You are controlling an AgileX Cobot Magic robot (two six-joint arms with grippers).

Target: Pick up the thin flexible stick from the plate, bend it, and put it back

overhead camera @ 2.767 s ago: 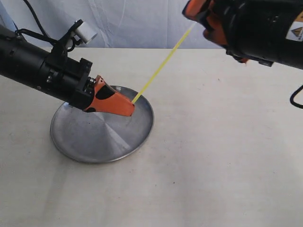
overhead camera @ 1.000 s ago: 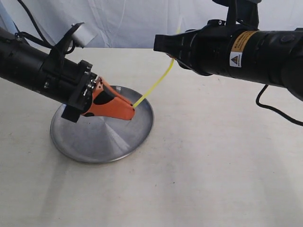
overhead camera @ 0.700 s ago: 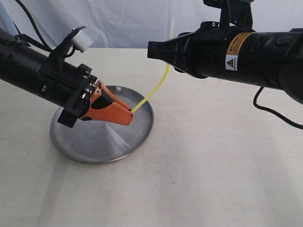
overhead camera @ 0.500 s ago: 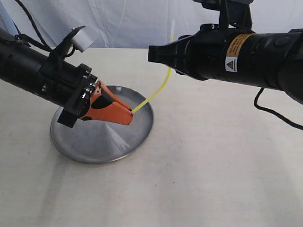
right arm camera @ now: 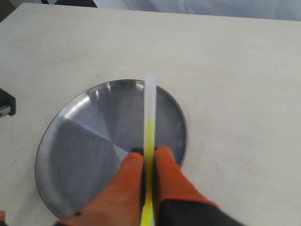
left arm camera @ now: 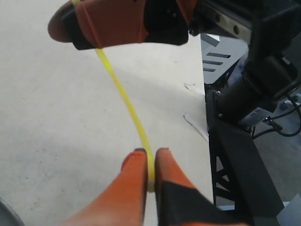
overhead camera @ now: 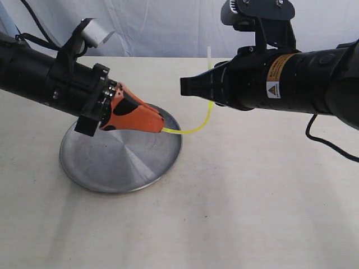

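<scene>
The thin flexible stick (overhead camera: 196,131) is bent into a sharp hook above the table, just off the right rim of the plate (overhead camera: 101,168). My left gripper (overhead camera: 161,126) hovers over the plate, shut on the stick's lower end. The stick (left arm camera: 127,101) runs from the left gripper (left arm camera: 149,157) up to the right gripper's orange fingers (left arm camera: 117,23). My right gripper (right arm camera: 149,157) is shut on the stick (right arm camera: 149,127) near its other end. The whitish tip (overhead camera: 208,53) pokes up above the right arm (overhead camera: 280,81). The plate (right arm camera: 84,141) lies below with nothing on it.
The plate rests on a beige tabletop (overhead camera: 252,196) with a white cloth backdrop (overhead camera: 168,28) behind it. The left wrist view shows the table's edge and a black stand with cables (left arm camera: 244,117) beyond it.
The right gripper has come down and moved closer to the left gripper. The stick has gone from straight to a tight curve. The left gripper has levelled out and shifted slightly right.
</scene>
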